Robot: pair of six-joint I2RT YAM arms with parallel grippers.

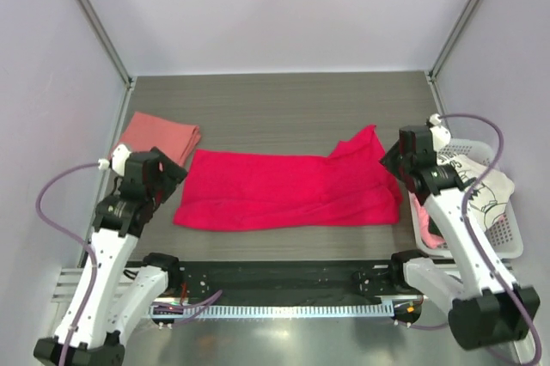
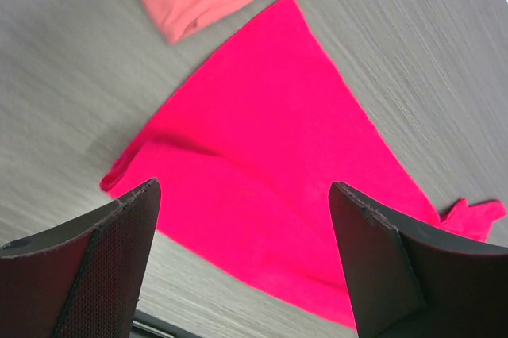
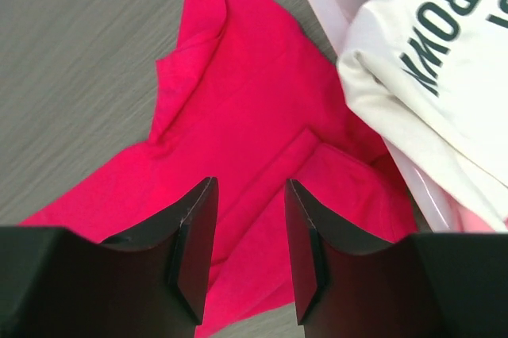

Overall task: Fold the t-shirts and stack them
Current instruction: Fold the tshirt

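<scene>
Left gripper (image 2: 242, 211) and right gripper (image 3: 250, 203), fingers apart and empty, hung over the crimson t-shirt's (image 1: 284, 192) 2 end edges.

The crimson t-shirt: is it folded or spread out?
Partly folded: the crimson t-shirt lies as a long doubled band, one sleeve sticking out.

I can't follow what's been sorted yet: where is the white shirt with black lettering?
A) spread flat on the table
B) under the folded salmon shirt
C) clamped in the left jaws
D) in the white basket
D: the white shirt lies draped over the rim of the white basket.
</scene>
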